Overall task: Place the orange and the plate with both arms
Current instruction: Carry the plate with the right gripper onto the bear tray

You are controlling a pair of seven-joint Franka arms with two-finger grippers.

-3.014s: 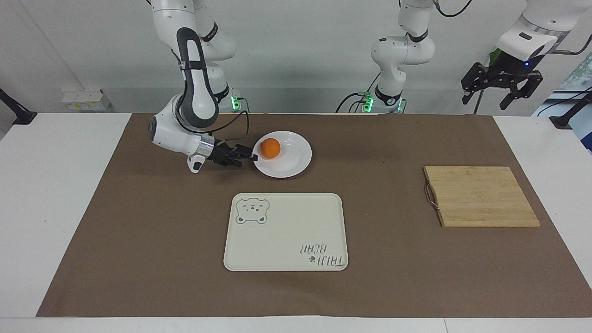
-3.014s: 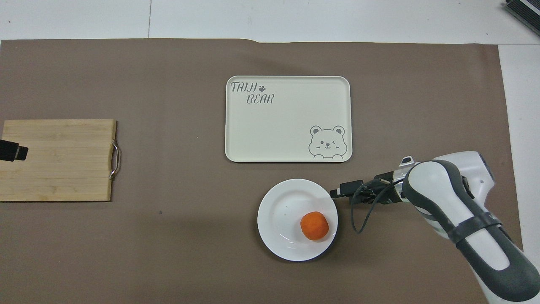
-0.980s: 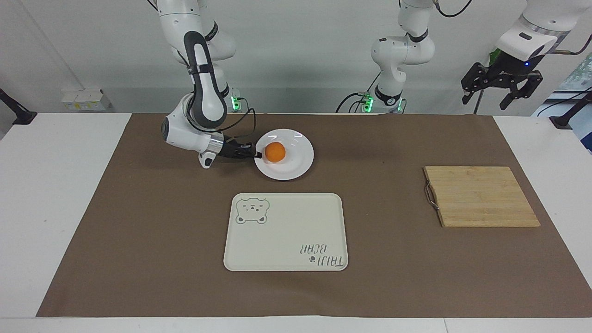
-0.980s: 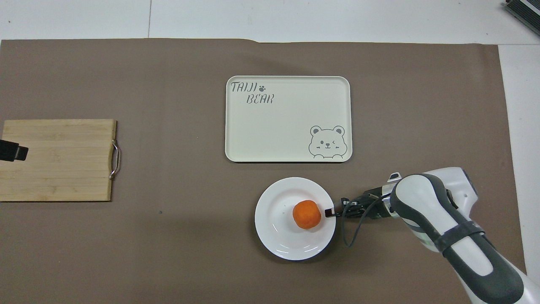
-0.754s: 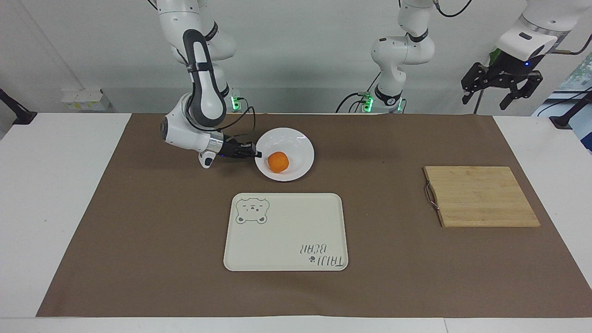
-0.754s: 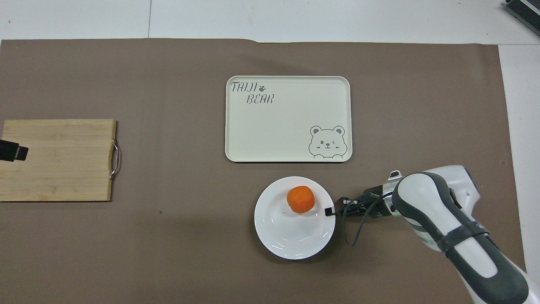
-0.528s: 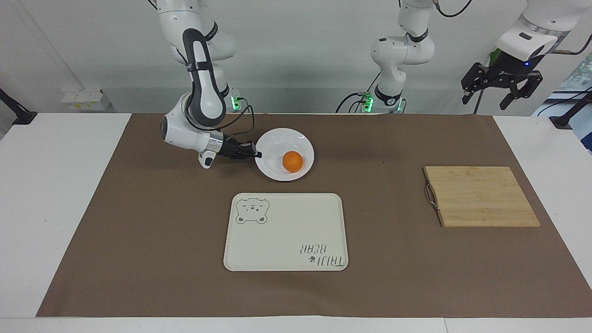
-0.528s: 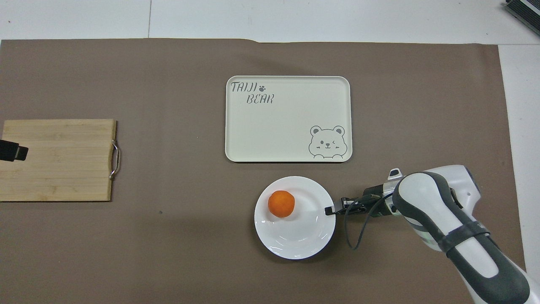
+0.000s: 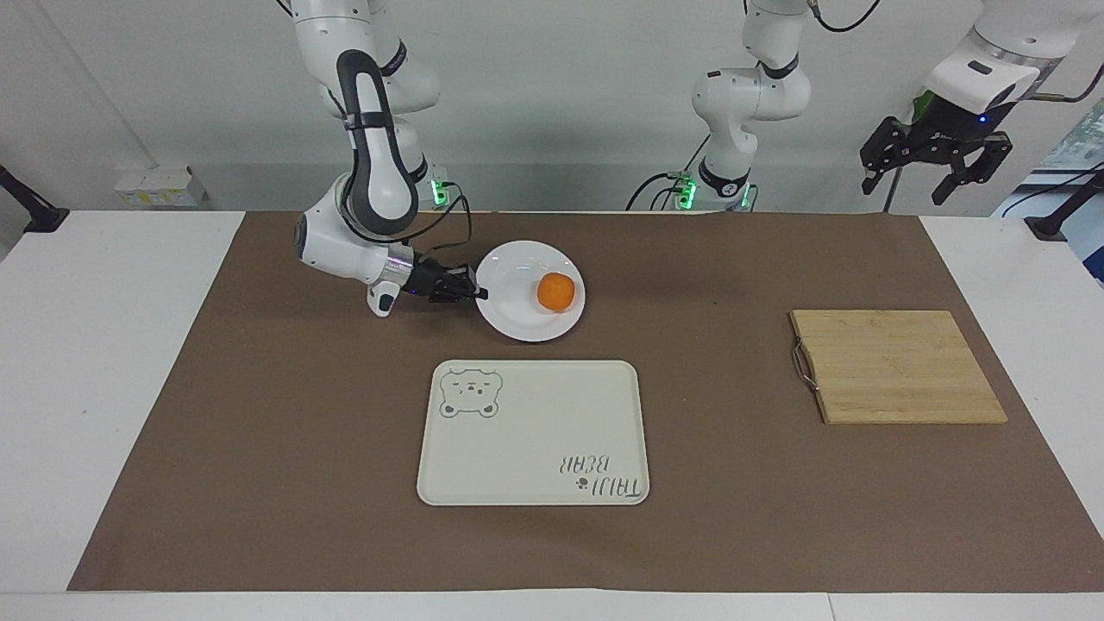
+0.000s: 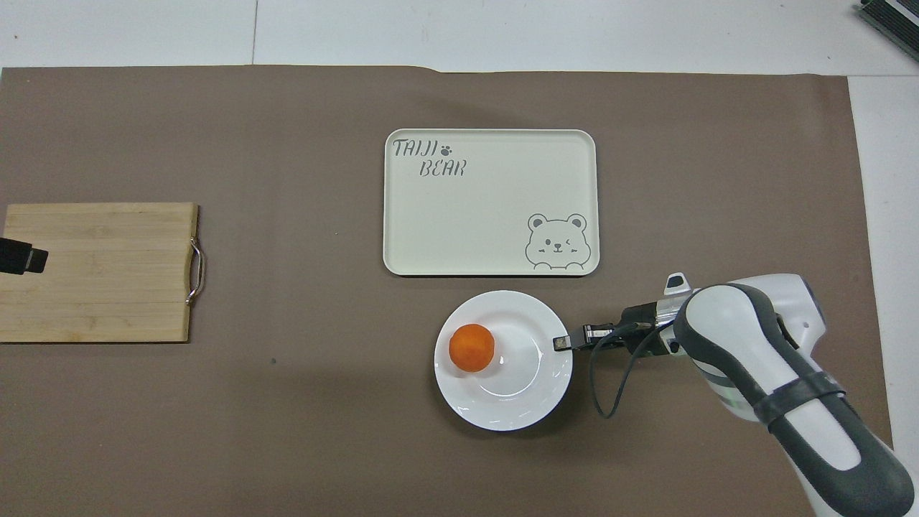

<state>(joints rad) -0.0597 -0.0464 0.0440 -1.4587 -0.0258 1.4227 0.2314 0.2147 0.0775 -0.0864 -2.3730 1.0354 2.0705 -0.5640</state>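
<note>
The white plate (image 9: 517, 321) lies on the brown mat, nearer to the robots than the tray; it also shows in the overhead view (image 10: 517, 391). The orange (image 9: 555, 292) sits on the plate by the rim toward the left arm's end, and shows from above too (image 10: 472, 347). My right gripper (image 9: 477, 293) lies low and level and is shut on the plate's rim at the right arm's end (image 10: 561, 342). My left gripper (image 9: 936, 164) is open and empty and waits high over the left arm's end of the table; only its tip (image 10: 21, 257) shows from above.
A cream tray with a bear drawing (image 9: 535, 431) lies mid-table, farther from the robots than the plate (image 10: 488, 208). A bamboo cutting board with a metal handle (image 9: 897, 366) lies toward the left arm's end (image 10: 100, 273).
My right gripper closed on the plate's rim and shifted the plate slightly toward the tray. The orange rolled across the plate to the rim toward the left arm's end. The left arm stayed still.
</note>
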